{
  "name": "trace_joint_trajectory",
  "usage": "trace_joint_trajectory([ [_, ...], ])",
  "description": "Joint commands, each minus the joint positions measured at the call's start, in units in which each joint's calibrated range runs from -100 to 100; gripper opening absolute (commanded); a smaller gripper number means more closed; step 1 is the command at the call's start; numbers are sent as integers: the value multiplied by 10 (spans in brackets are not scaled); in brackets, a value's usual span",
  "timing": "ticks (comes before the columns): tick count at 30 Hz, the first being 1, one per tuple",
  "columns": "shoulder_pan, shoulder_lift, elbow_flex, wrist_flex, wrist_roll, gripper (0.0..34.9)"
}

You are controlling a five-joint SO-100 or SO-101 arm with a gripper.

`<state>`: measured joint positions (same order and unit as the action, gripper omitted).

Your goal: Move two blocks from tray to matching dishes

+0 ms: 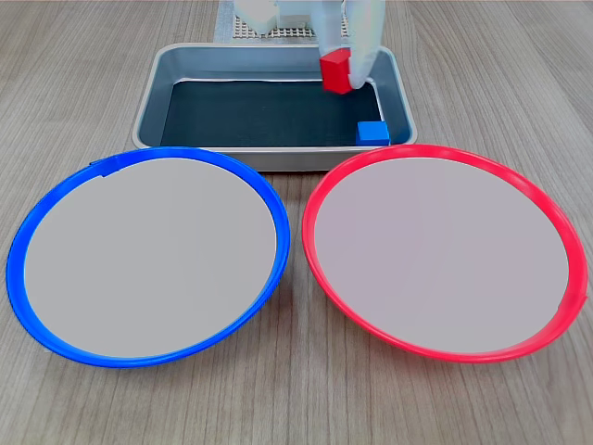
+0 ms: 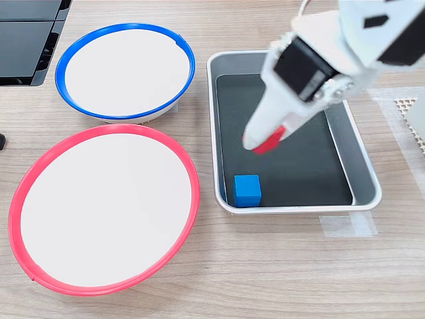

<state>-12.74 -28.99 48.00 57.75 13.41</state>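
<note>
My white gripper is shut on the red block and holds it above the tray's dark bottom. The blue block lies in the tray's corner closest to the red-rimmed dish. The grey metal tray stands behind both dishes in the first exterior view. The blue-rimmed dish and the red-rimmed dish hold nothing.
The arm's white body reaches over the tray from the second exterior view's upper right. A black device lies at the second exterior view's upper left. Clear tape sticks to the wooden table by the tray.
</note>
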Motion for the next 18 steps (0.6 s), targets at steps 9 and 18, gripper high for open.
trace_joint_trajectory([
  [9,-59,329,-367,-136,-82,2],
  [18,-50,376,-370,-150,-92,163],
])
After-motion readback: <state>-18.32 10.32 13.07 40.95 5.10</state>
